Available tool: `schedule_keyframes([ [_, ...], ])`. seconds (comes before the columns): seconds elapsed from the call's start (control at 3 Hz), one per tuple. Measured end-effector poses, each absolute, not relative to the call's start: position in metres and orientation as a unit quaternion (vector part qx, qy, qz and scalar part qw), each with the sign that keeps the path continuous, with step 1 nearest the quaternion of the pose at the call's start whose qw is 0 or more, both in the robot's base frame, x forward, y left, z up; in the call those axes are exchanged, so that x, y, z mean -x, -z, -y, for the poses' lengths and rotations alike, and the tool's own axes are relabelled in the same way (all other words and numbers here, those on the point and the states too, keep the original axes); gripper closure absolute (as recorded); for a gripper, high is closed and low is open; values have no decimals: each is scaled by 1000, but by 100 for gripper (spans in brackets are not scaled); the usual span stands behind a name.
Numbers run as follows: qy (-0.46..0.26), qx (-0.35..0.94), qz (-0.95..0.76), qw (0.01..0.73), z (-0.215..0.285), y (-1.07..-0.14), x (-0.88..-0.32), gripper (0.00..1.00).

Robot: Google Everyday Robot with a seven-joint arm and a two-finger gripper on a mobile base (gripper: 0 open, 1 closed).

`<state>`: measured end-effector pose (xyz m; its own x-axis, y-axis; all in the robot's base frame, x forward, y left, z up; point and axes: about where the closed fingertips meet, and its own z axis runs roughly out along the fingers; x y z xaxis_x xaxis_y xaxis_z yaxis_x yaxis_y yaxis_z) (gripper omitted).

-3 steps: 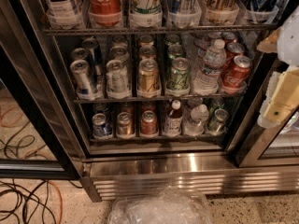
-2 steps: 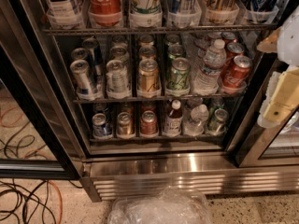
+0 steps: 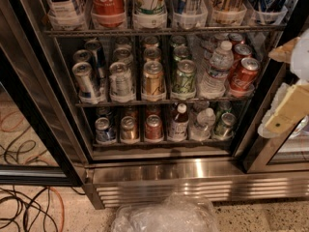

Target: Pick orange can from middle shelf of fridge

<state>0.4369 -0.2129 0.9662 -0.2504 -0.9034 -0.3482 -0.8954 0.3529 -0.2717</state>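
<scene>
Pale hand at the right edge, mid-height — tilted down-left, partly cropped

The orange can has a glossy metal body, the fridge base is brushed, shiny steel, and the gripper at the right edge looks like matt cream plastic.

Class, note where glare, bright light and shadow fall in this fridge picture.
Camera view: glare streaks the steel base of the fridge; on the middle shelf the orange can at the front catches light on its lid, while the back of that shelf sits in shadow; the gripper, at the right edge beside the door frame, is brightly lit.
</scene>
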Motion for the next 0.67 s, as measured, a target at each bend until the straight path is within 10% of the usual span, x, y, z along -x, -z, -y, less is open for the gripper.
schedule_keyframes([
  [0.67,-40,531,-789,306,184,-933,-434,0],
])
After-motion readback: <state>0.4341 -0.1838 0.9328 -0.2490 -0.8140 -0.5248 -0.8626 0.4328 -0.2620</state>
